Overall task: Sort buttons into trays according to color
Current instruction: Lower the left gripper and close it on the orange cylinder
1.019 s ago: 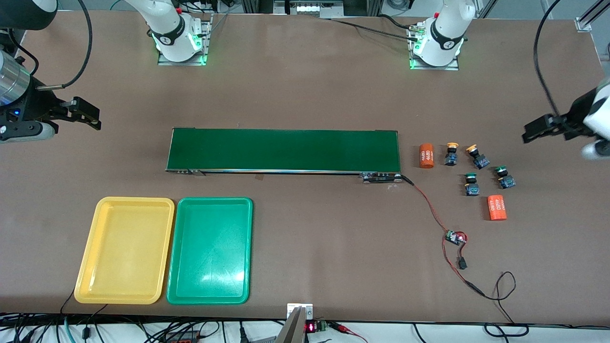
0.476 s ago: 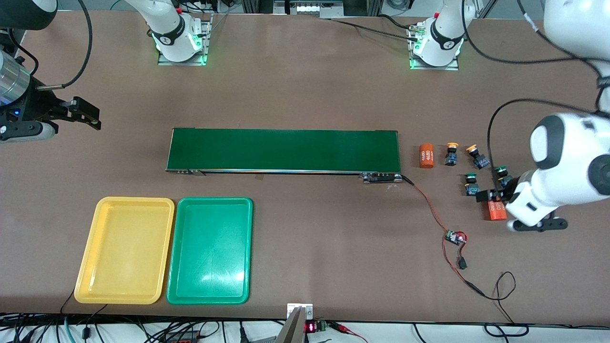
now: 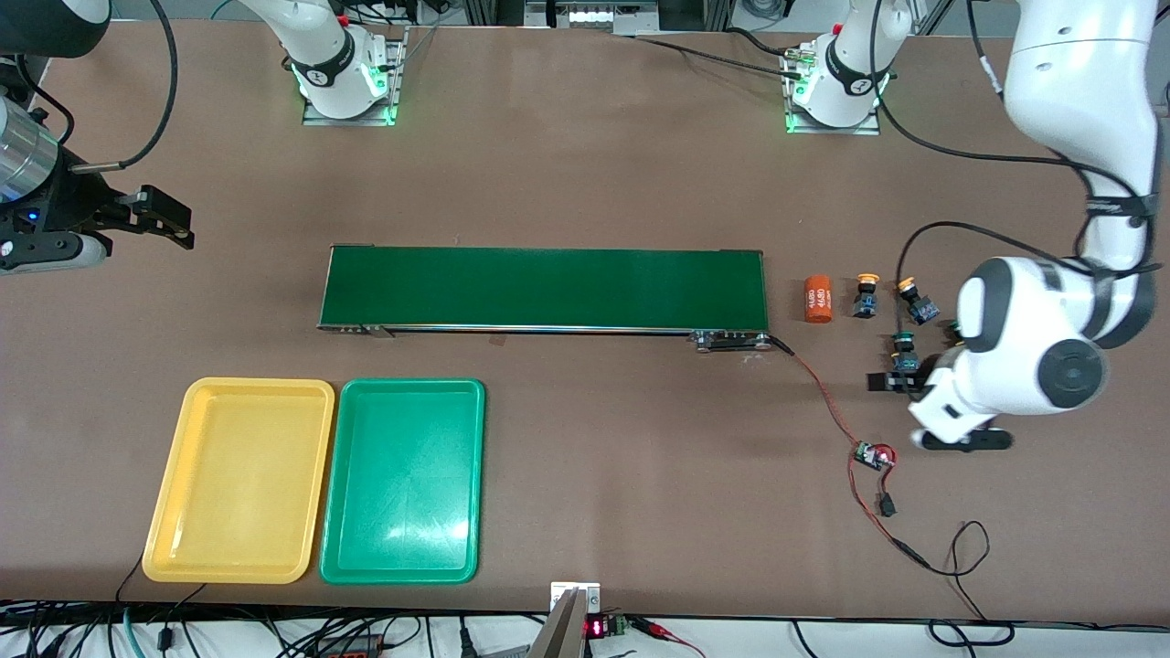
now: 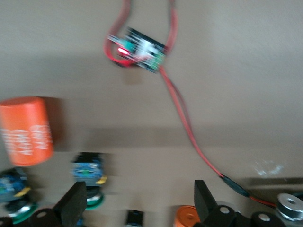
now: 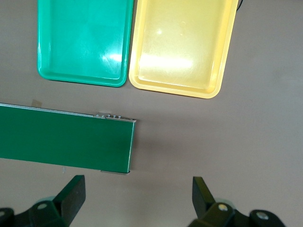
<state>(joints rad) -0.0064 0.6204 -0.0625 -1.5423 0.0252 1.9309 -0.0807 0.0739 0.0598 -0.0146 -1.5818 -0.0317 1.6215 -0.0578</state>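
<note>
Four buttons lie by the left arm's end of the belt. Two have yellow caps (image 3: 866, 294) (image 3: 914, 302). One green-capped button (image 3: 905, 352) is in full view and another (image 3: 955, 327) is mostly hidden by the arm. My left gripper (image 3: 888, 382) hangs open over the table right by the first green button (image 4: 87, 177). In its wrist view (image 4: 137, 208) that button sits by one finger. My right gripper (image 3: 174, 224) waits open and empty at the right arm's end, also seen in its wrist view (image 5: 137, 198). The yellow tray (image 3: 238, 480) and green tray (image 3: 402, 480) lie side by side, both empty.
A long dark green belt (image 3: 544, 288) crosses the middle of the table. One orange 4680 cylinder (image 3: 818, 299) lies beside the buttons; another (image 4: 26, 130) shows under the left arm. A small circuit board (image 3: 873, 454) with red wires lies nearer the front camera.
My left arm has swept in from the table's end over the buttons, and its gripper now hangs by the green-capped button. The right arm has not moved.
</note>
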